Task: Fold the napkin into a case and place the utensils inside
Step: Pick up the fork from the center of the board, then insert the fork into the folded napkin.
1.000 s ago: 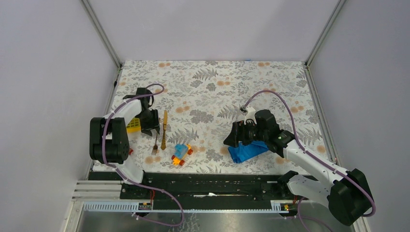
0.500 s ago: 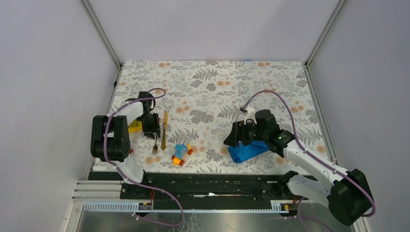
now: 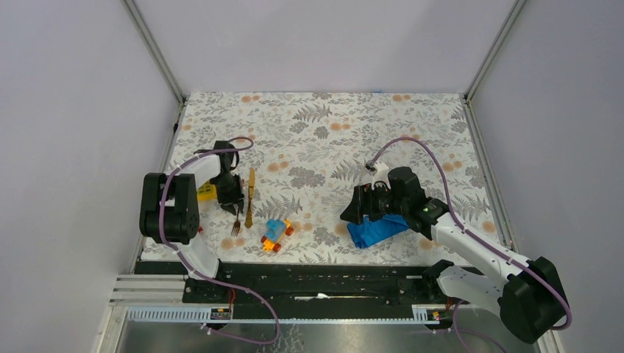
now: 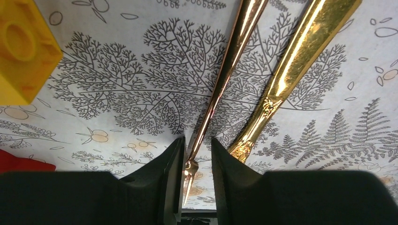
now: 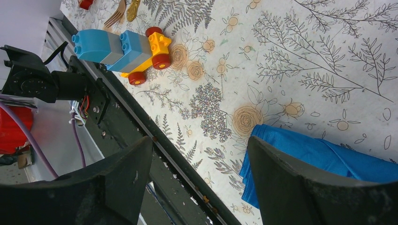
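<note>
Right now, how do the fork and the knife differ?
The fork has a slimmer handle than the knife. The fork sits between the left gripper's fingers; the knife lies just outside them. Both are golden and lie side by side.

- Knife [image 4: 291, 70] lies just beside the fork [image 4: 220, 84], a narrow gap between.
- Yellow block [image 4: 21, 47] stands near the fork's other side.
- Toy car [image 3: 276, 234] near the tines; far bench [image 3: 324, 125] open.
</note>
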Robot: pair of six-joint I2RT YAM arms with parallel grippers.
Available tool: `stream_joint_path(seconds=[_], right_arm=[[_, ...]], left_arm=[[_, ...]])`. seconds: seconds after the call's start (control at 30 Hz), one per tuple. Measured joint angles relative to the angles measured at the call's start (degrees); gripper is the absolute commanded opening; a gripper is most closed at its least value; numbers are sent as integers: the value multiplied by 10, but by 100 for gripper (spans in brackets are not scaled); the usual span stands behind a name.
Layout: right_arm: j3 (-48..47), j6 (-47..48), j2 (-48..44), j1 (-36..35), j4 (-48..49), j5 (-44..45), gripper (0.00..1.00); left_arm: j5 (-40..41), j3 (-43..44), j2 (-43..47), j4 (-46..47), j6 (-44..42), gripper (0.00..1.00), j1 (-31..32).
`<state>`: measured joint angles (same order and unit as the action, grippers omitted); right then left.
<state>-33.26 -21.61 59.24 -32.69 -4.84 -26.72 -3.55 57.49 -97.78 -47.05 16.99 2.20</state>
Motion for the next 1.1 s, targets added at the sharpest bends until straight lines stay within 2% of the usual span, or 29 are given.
stream_joint_path(seconds=[0.27, 0.43, 0.57, 0.7, 0.83, 0.97, 1.03, 1.1], right_arm=[[0, 0, -2, 0, 0, 1, 80], [0, 2, -9, 0, -1, 10, 80], [-13, 3, -36, 0, -42, 90, 82], [-42, -1, -104, 0, -101, 233, 89], [-93, -4, -181, 0, -159, 411, 95], [-154, 4, -229, 0, -201, 544, 98], [-186, 8, -243, 0, -222, 589, 98], [-211, 8, -257, 0, -241, 617, 97]], left_arm=[[19, 2, -2, -5, 4, 1, 2], [57, 2, 31, -5, -3, 0, 7], [115, 36, 121, -28, -6, 0, 31], [163, 154, 190, -33, -20, 0, 143], [173, 278, 187, -35, -33, 0, 298], [159, 353, 111, -68, -44, 0, 441], [138, 380, 34, -81, -53, 0, 495], [131, 384, -6, -87, -61, 0, 534]])
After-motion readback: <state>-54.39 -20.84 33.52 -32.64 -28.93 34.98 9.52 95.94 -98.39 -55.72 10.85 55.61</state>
